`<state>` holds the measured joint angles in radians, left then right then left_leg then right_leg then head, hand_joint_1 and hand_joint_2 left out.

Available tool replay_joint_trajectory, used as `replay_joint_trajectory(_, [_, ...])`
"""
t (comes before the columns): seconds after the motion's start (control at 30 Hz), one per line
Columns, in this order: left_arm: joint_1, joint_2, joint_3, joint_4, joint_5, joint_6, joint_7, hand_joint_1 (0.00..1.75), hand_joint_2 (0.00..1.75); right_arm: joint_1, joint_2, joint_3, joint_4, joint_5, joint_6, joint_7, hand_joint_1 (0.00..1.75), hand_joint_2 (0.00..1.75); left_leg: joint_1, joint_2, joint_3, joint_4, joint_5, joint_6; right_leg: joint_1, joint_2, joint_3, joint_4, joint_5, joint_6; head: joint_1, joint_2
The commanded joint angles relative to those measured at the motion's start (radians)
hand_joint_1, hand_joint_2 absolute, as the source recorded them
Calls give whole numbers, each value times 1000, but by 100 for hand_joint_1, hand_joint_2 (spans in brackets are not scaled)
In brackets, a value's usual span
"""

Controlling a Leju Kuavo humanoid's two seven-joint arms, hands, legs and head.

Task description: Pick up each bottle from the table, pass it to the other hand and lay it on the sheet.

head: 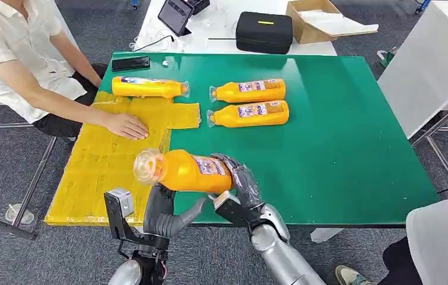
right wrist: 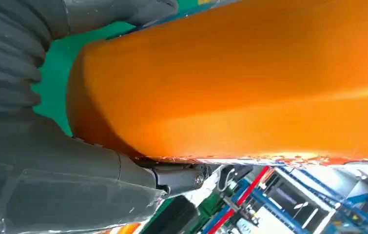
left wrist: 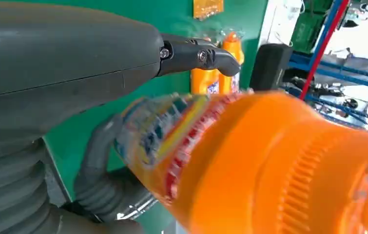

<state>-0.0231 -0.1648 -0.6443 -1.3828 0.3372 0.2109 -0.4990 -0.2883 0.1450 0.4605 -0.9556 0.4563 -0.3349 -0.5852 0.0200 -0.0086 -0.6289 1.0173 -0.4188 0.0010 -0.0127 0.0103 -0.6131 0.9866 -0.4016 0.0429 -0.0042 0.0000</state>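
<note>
My right hand (head: 242, 187) grips an orange bottle (head: 186, 170) by its base end and holds it level above the table's front edge, cap end toward the yellow sheet (head: 108, 172). My left hand (head: 165, 215) is just under the bottle's cap half with its fingers apart; the left wrist view has the bottle (left wrist: 269, 161) between the thumb (left wrist: 196, 54) and the fingers (left wrist: 99, 165), not clasped. The right wrist view looks along the bottle (right wrist: 250, 83). Another bottle (head: 149, 87) lies on the sheet's far end. Two more (head: 248, 91) (head: 250, 113) lie on the green table (head: 340, 136).
A person sits at the left with a hand (head: 126, 126) pressed flat on the sheet. A black phone (head: 130, 63) lies at the table's far left corner. Behind, a white table carries a black case (head: 264, 31) and a cardboard box (head: 316, 21).
</note>
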Motion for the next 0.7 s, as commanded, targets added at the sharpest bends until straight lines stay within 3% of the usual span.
replay_joint_trajectory(0.03, [-59, 1, -14, 7, 1, 40, -44, 0, 175, -73, 18, 91, 122, 4, 10, 3, 175, 175, -1, 2, 4, 0, -1, 1, 0, 0, 3, 0, -1, -2, 0, 0])
replay_joint_trajectory(0.17, [-60, 0, -5, -23, -28, 97, -100, 0, 175, -70, 23, 115, 144, -1, 18, -4, 175, 175, 0, 1, 2, 0, 0, 1, 0, 0, 1, 0, 0, -1, 0, 0])
replay_joint_trajectory(0.27, [-59, 0, -1, -30, -14, 93, -96, 0, 175, -69, 25, 122, 152, 0, 23, -4, 175, 175, -1, 1, 2, -1, 0, 1, 0, -1, 2, 0, -1, -1, 0, 0])
replay_joint_trajectory(0.3, [-58, -2, 9, -30, 67, 40, -43, 0, 175, -73, 29, 125, 161, -5, 25, -5, 175, 175, 0, 1, 3, -1, -1, 1, 0, -1, 3, 0, -1, -2, 0, 0])
replay_joint_trajectory(0.53, [-69, -4, 23, -29, 46, 61, -88, 2, 175, -80, 32, 133, 169, -9, 25, -9, 175, 175, -1, 0, 2, -1, 0, 1, 0, -1, 2, 0, -1, -1, 0, 0])
replay_joint_trajectory(0.57, [-67, -8, 29, -27, 56, 65, -85, 162, 175, -80, 30, 136, 169, -10, 28, -9, 175, 175, -1, 1, 3, 0, -1, 1, 0, -1, 3, 0, -1, -2, 0, 0])
replay_joint_trajectory(0.6, [-65, -9, 33, -29, 66, 62, -84, 175, 175, -80, 29, 139, 170, -11, 32, -8, 175, 175, -1, 0, 4, -1, -1, 1, 0, -2, 4, 0, -1, -2, 0, 0])
replay_joint_trajectory(0.7, [-61, -3, 39, -35, 93, 43, -74, 175, 175, -77, 31, 141, 172, -28, 40, -12, 175, 175, 0, 1, 4, -1, -1, 1, 0, -1, 4, 0, -1, -2, 0, 0])
